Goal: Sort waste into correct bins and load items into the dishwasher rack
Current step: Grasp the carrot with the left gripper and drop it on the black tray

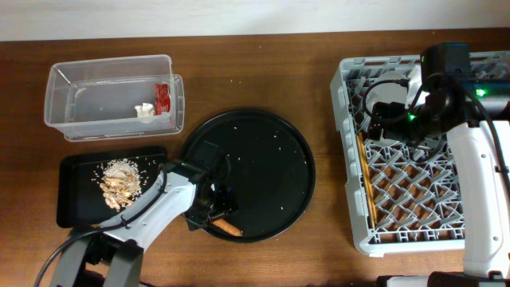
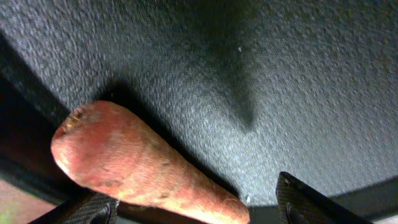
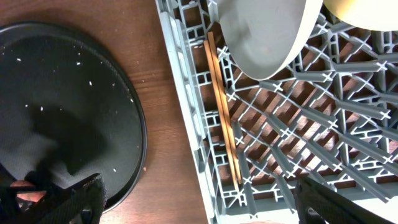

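An orange carrot (image 1: 227,229) lies at the front rim of the large round black tray (image 1: 263,159). My left gripper (image 1: 213,209) is open, with a finger on each side of the carrot (image 2: 137,165). The clear tub (image 1: 72,119) holds the red wrapper (image 1: 162,98) and white paper (image 1: 145,112). The flat black tray (image 1: 76,203) holds beige scraps (image 1: 119,183). The grey rack (image 1: 351,231) holds chopsticks (image 3: 222,106), the grey plate (image 3: 264,37) and the yellow bowl (image 3: 367,12). My right gripper (image 3: 199,205) is open and empty above the rack's left edge. No cups show.
White crumbs dot the round black tray (image 3: 68,93). Bare brown table lies between that tray and the rack (image 3: 165,124). The right arm (image 1: 434,88) covers the rack's front right corner.
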Action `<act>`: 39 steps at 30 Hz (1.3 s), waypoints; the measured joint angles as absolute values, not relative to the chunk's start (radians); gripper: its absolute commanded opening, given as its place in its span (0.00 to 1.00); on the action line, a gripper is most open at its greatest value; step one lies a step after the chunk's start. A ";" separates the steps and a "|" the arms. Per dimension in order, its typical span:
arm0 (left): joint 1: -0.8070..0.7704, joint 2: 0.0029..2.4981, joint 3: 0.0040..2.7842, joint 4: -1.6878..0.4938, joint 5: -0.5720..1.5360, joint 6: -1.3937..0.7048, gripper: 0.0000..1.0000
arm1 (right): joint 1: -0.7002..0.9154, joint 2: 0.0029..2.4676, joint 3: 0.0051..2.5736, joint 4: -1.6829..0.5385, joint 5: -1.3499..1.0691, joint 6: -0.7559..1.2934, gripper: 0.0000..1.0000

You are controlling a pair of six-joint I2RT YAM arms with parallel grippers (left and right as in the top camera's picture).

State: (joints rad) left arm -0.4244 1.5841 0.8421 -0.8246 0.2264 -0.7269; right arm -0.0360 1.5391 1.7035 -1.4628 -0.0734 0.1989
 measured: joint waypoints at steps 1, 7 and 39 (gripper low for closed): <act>-0.425 1.600 0.839 -0.813 0.210 -0.727 0.67 | -0.036 1.539 1.703 -1.463 -0.073 0.198 0.96; -0.425 1.620 0.831 -0.769 0.104 -0.743 0.33 | -0.036 1.539 1.703 -1.466 -0.073 0.198 0.96; 0.423 1.713 1.250 -0.891 -0.073 -0.451 0.73 | -0.036 1.539 1.702 -1.360 -0.121 0.169 0.98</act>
State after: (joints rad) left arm 0.4232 1.7134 1.2495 -0.8906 -0.0727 -0.4515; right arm -0.0357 1.5391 1.7016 -1.3598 -0.1207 0.1692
